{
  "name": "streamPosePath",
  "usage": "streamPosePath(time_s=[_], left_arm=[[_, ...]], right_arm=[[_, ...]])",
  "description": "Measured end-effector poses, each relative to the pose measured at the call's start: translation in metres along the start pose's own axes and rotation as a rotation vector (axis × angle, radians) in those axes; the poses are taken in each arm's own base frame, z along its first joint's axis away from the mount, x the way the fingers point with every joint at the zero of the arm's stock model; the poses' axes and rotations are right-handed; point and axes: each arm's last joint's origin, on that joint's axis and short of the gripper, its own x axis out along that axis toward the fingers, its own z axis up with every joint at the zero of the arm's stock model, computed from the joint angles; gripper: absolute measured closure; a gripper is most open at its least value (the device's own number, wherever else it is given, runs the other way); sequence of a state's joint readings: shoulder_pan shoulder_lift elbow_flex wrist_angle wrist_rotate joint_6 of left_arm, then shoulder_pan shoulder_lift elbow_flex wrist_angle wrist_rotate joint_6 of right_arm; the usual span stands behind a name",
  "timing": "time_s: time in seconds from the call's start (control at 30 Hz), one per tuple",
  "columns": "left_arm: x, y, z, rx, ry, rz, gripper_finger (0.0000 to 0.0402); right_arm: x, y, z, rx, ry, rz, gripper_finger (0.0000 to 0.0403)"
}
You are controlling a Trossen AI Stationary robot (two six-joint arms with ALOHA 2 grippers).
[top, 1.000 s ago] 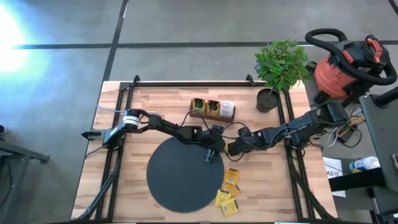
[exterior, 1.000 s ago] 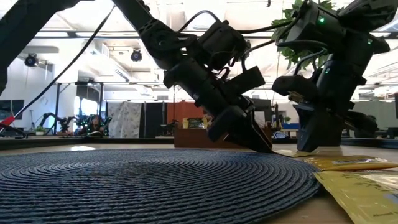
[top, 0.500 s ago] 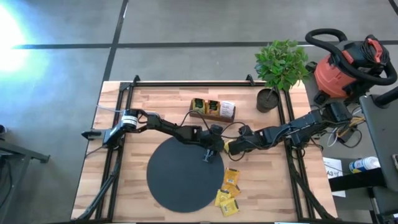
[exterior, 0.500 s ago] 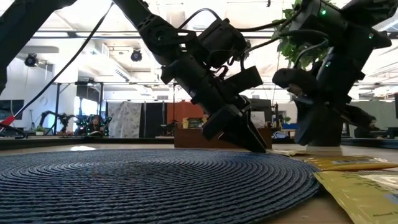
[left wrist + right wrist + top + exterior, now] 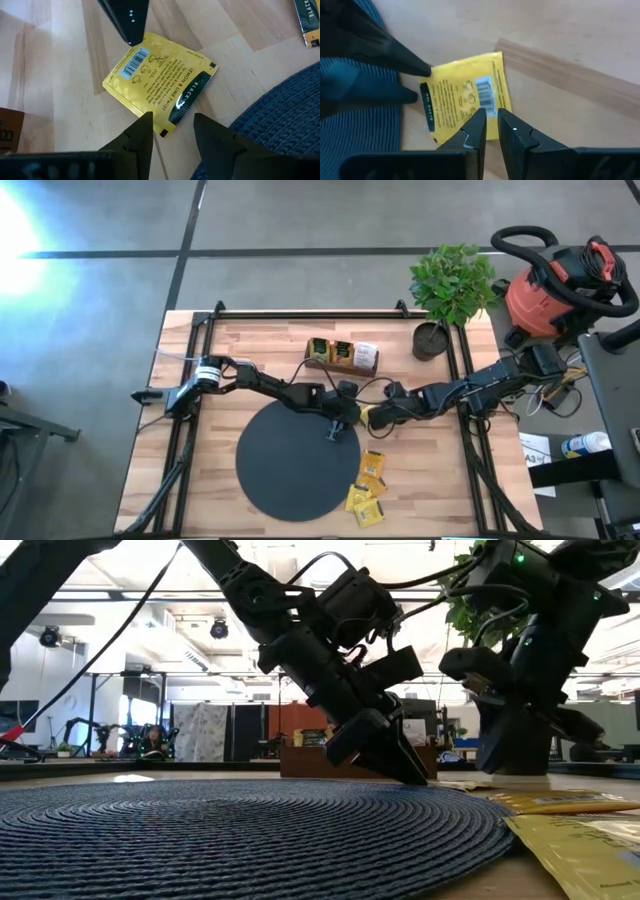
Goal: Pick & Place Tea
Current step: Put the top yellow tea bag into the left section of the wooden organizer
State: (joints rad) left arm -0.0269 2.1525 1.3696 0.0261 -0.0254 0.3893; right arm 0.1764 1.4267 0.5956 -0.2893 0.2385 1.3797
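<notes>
Two tools work over the wooden counter [image 5: 200, 480]. The left tool [image 5: 343, 425] sits at the black disc's [image 5: 295, 465] 1 o'clock edge; the right tool [image 5: 368, 418] is just beside it, off the disc's rim.

Between them lies one yellow sachet [image 5: 366, 416], flat on the counter just past the disc's 1 o'clock edge. It is almost hidden in the high view. The left wrist view shows it whole [image 5: 160, 82], with a barcode and a dark-green band. Here the left tool [image 5: 172, 132] is spread, its fingertips [image 5: 142, 125] astride the sachet's near corner, and a dark fingertip of the other arm rests at the far corner by the barcode. In the right wrist view the right tool [image 5: 491, 127] is nearly pressed together, with only a thin gap, its tips over the sachet [image 5: 462, 95] near the barcode; whether it pinches the paper cannot be told.

A loose pile [image 5: 368, 485] of about four or five more yellow sachets lies at the disc's 3 to 4 o'clock side; the exact count cannot be told where they overlap. A brown wooden tray [image 5: 342, 355] at the disc's 12 o'clock holds three packets. One potted plant [image 5: 450, 290] stands at the counter's far right corner.

The low view shows the disc's ribbed weave [image 5: 250, 830], and two sachets [image 5: 560, 805] lying at the right.
</notes>
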Motion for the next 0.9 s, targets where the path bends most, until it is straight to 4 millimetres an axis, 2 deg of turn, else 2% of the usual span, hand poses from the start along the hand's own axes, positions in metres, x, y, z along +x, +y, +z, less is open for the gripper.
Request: streamPosePath(time_s=[0.43, 0.9], left_arm=[[0.000, 0.000, 0.000, -0.005, 0.000, 0.001, 0.0262], [0.001, 0.002, 0.001, 0.032, 0.005, 0.083, 0.0264]], right_arm=[[0.016, -0.007, -0.007, 0.007, 0.061, -0.049, 0.0355], [0.017, -0.005, -0.007, -0.019, 0.062, -0.017, 0.0355]])
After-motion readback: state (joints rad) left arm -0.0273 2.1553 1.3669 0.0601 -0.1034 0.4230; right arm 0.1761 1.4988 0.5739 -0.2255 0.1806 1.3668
